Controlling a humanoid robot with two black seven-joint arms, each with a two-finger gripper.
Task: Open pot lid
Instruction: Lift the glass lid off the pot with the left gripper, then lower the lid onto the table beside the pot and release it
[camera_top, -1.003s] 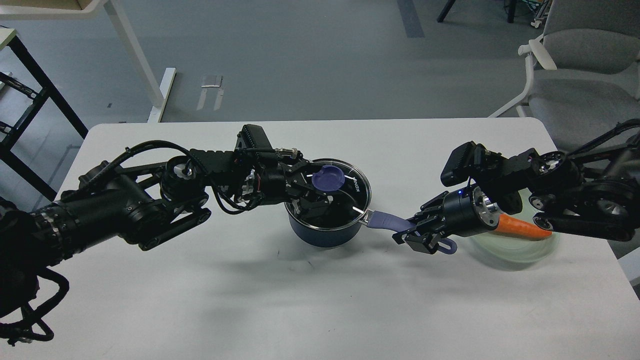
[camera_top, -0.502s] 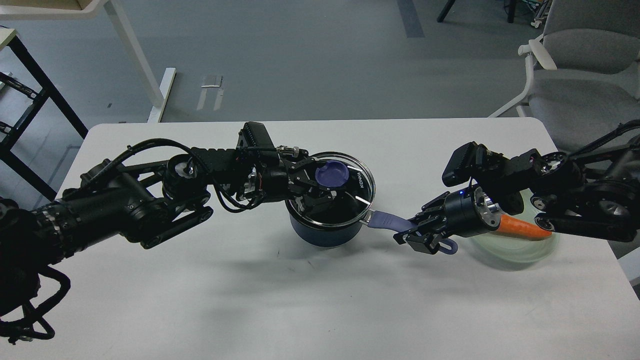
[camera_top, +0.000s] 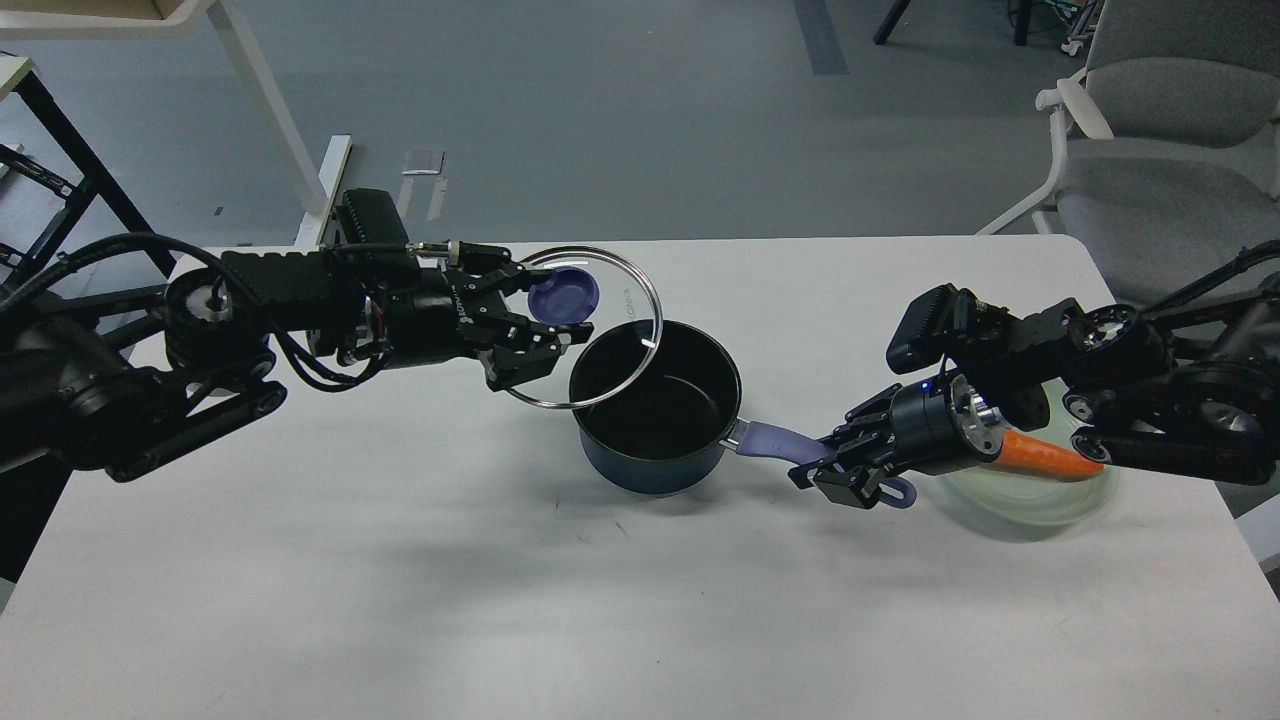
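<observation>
Left gripper (camera_top: 545, 320) pinching the glass lid (camera_top: 583, 327) by its purple knob (camera_top: 563, 293) — lifted left of the open saucepan (camera_top: 655, 420), right gripper (camera_top: 835, 468) clamped on the purple handle (camera_top: 785, 443), carrot (camera_top: 1045, 455) half hidden behind the right arm.

The glass lid (camera_top: 590, 330) with a purple knob (camera_top: 563, 294) hangs tilted, off the pot. The dark blue saucepan (camera_top: 655, 415) stands open and empty on the table.

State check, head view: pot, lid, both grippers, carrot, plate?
pot: open, upright on the table, looks empty
lid: off the pot, held up to its left, tilted
left gripper: shut on lid at the blue knob
right gripper: shut on the pot handle
carrot: lying on the plate, partly hidden by the right arm
plate: flat on the table
</observation>
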